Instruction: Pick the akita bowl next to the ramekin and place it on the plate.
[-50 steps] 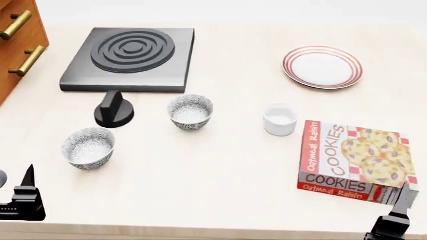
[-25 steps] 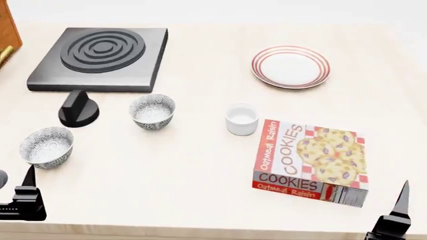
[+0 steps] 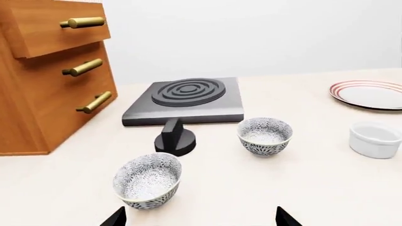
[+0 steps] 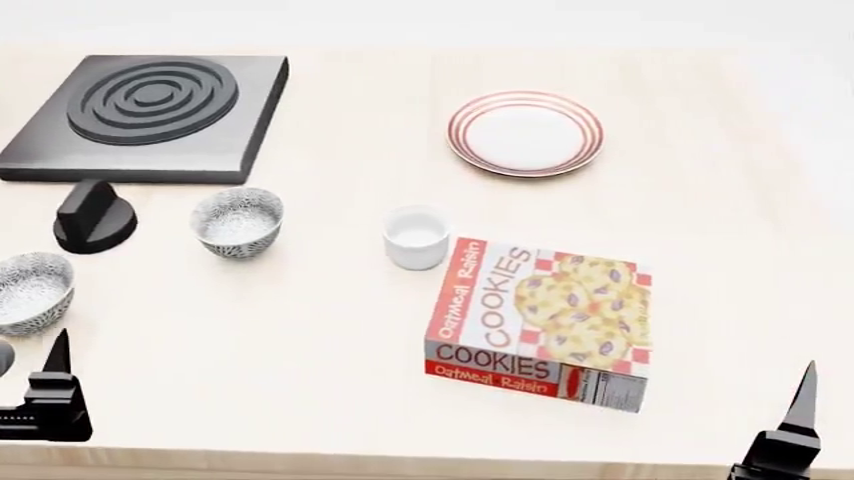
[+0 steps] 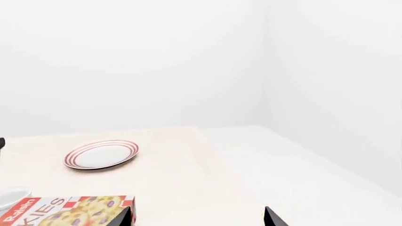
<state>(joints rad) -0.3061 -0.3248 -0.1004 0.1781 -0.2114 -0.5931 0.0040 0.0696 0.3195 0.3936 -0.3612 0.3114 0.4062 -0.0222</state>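
Nearest, the left hand (image 4: 30, 405) and right hand (image 4: 787, 430) hover released over the bench (image 4: 307, 340). Then one cookie box (image 4: 541, 320), one speckled bowl, the akita bowl (image 4: 238, 221) near one ramekin (image 4: 416, 237); farthest, one plate (image 4: 525, 133)

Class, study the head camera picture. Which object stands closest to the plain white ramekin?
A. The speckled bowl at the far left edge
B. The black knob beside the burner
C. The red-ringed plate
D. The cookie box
D: the cookie box has a corner lying just beside the ramekin, while the plate, the black knob and the left-edge bowl sit clearly farther off.
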